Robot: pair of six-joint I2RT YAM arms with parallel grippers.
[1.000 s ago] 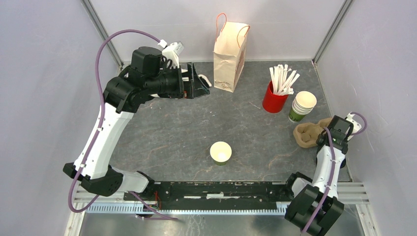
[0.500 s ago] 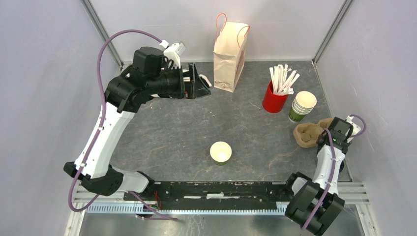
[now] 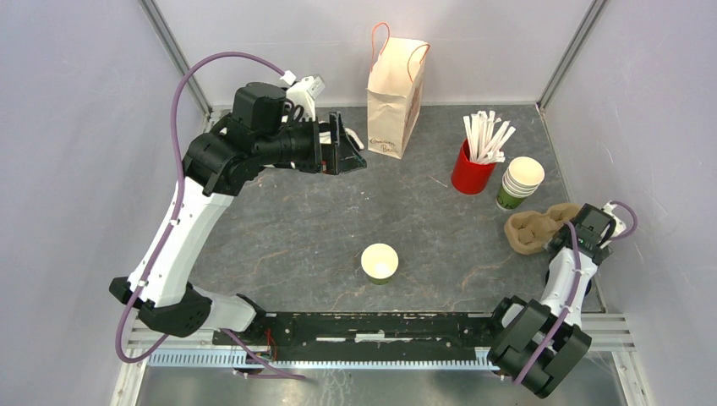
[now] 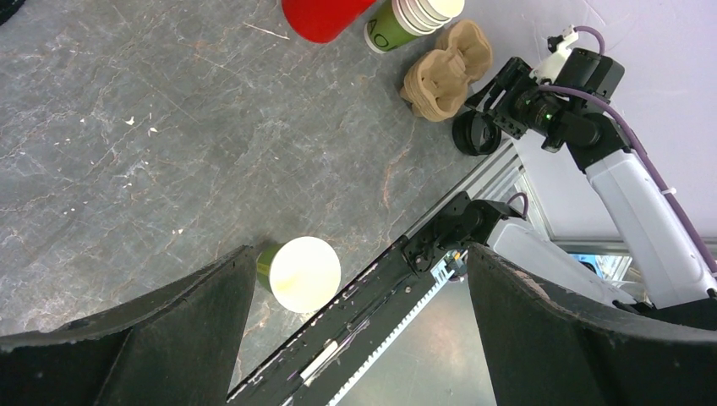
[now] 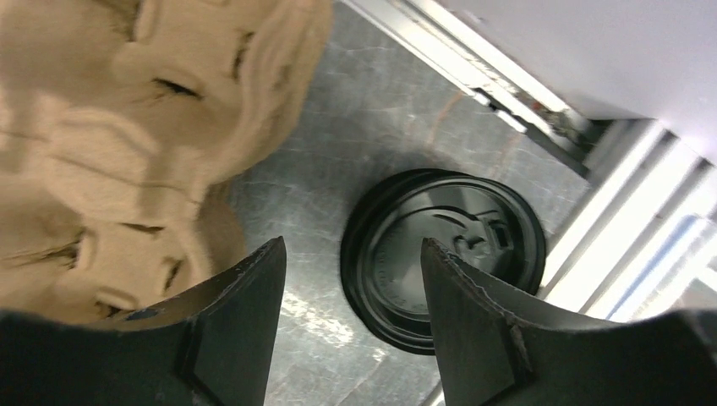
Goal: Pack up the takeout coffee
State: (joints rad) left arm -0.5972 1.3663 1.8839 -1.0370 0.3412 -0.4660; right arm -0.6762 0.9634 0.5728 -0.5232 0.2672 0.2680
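Right end effector (image 5: 351,249), jaws apart and empty, hovers over a lid (image 5: 457,254) on the table (image 5: 287,194) beside the carrier (image 5: 127,127). Left end effector (image 4: 359,254) is wide, empty

Bright even light, soft shadows; pulp carrier (image 5: 110,144) blurred close-up; glare on metal rail (image 5: 651,228)

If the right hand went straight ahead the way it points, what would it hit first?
Most likely the black lid, lying just ahead of the open right hand; depth is hard to judge.
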